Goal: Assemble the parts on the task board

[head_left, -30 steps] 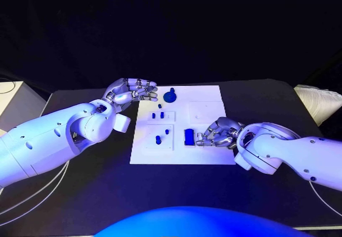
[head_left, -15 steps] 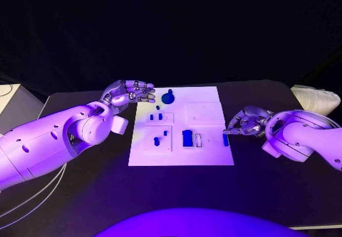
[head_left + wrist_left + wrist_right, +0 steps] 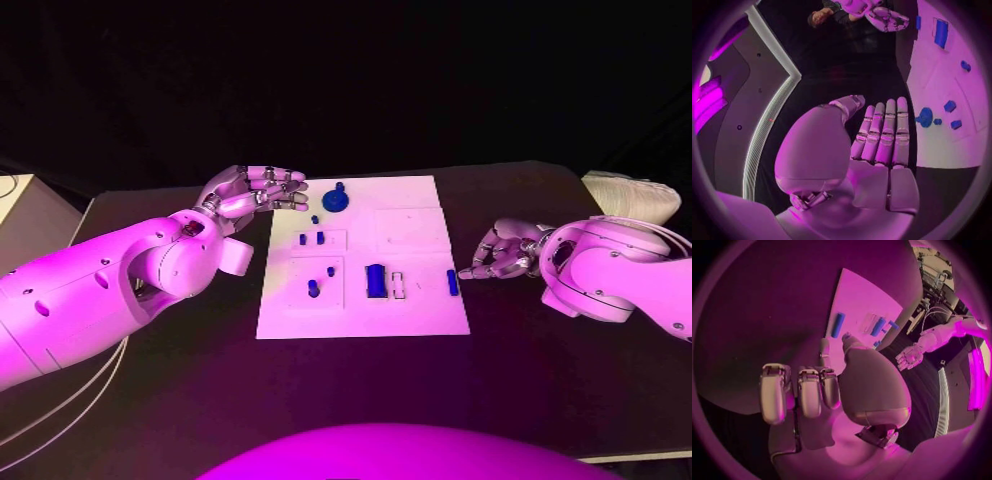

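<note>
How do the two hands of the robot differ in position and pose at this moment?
The left hand is beside the task board's far left corner; the right hand is off its right edge, near a slim blue part. The left hand's fingers lie straight together; the right hand's fingers are more curled. Both hold nothing.

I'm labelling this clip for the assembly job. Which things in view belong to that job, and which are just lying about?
Belong to the job:
- task board
- round blue part at its far edge
- large blue block
- slim blue part near the board's right edge
- left hand and right hand, both holding nothing

Just lying about:
- white cloth-like bundle at the table's right
- pale box at the left
</note>
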